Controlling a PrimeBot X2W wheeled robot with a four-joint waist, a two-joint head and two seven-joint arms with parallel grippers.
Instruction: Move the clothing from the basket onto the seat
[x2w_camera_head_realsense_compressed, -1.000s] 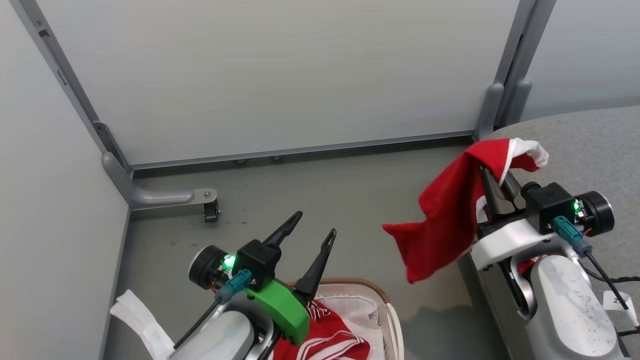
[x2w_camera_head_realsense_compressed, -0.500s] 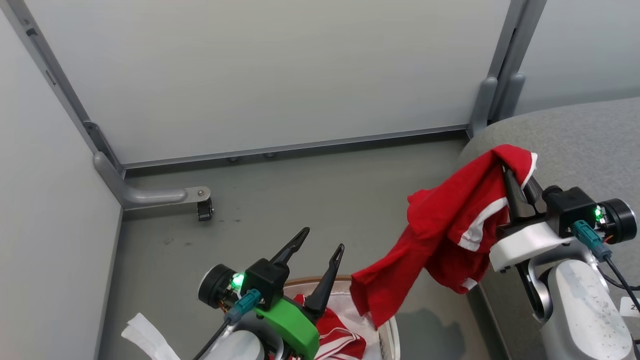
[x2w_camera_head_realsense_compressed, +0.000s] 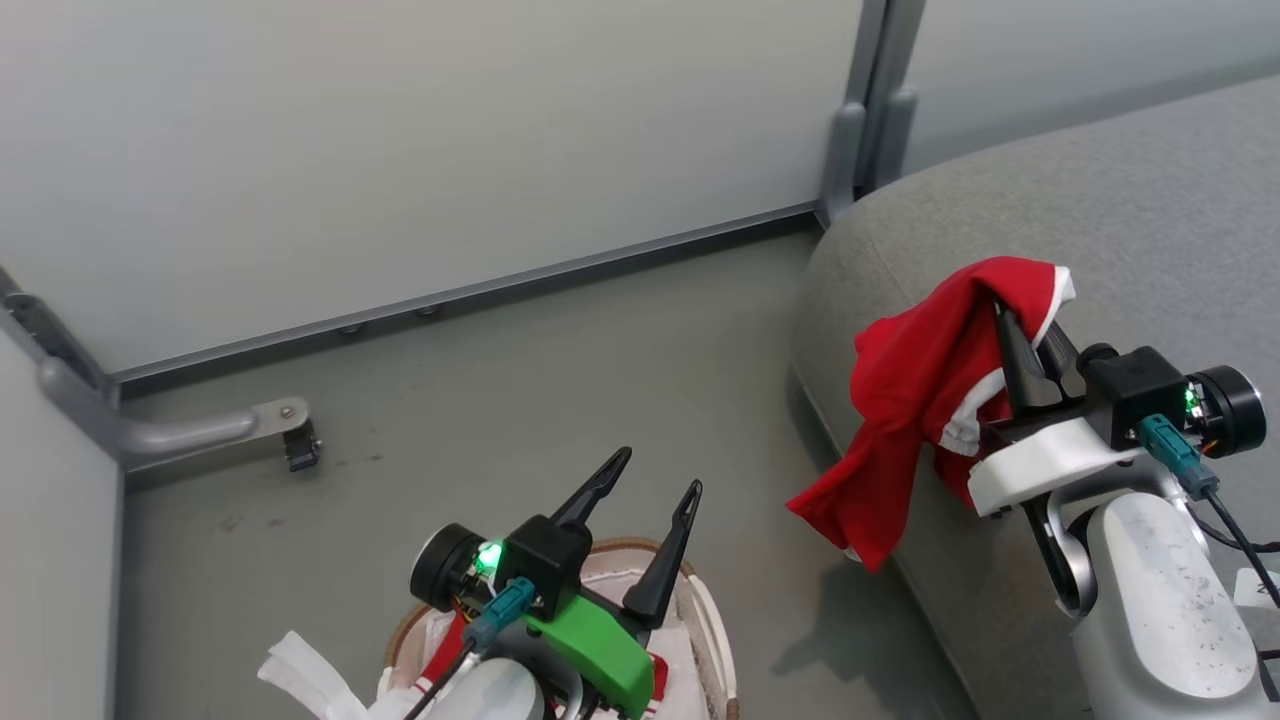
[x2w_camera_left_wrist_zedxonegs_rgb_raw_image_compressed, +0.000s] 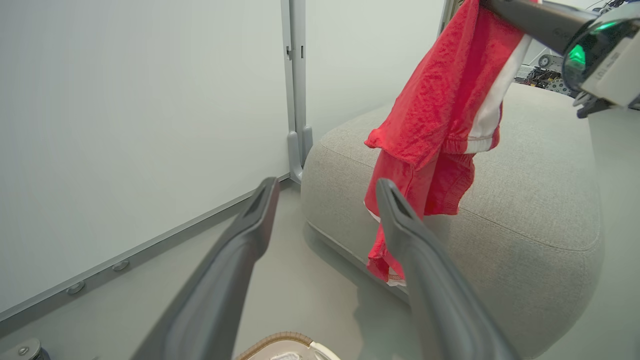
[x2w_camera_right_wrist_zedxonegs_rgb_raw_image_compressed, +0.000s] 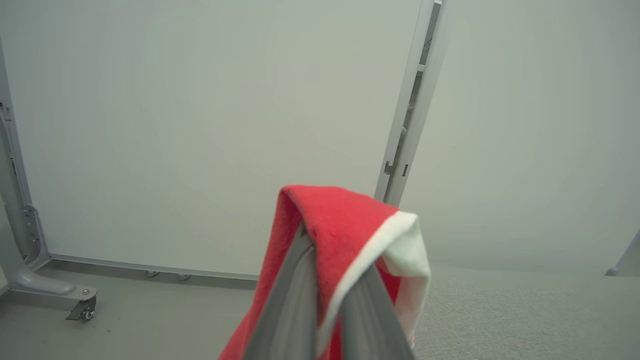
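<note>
Red garment (x2w_camera_head_realsense_compressed: 910, 370) was pinched by right gripper (x2w_camera_head_realsense_compressed: 1015, 325), jaws shut, draped beneath them over seat (x2w_camera_head_realsense_compressed: 1100, 180) edge, presumably for release; left gripper (x2w_camera_head_realsense_compressed: 660, 472) was parted.

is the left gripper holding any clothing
No, the left gripper has its fingers apart with nothing between; the red garment hangs from the right gripper.

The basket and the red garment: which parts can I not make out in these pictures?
- Head view: the left gripper and its arm cover most of the basket; the bottom edge crops it.
- Head and right wrist views: the red garment covers the tips of the right gripper.
- Left wrist view: the left gripper hides part of the garment's lower end.
</note>
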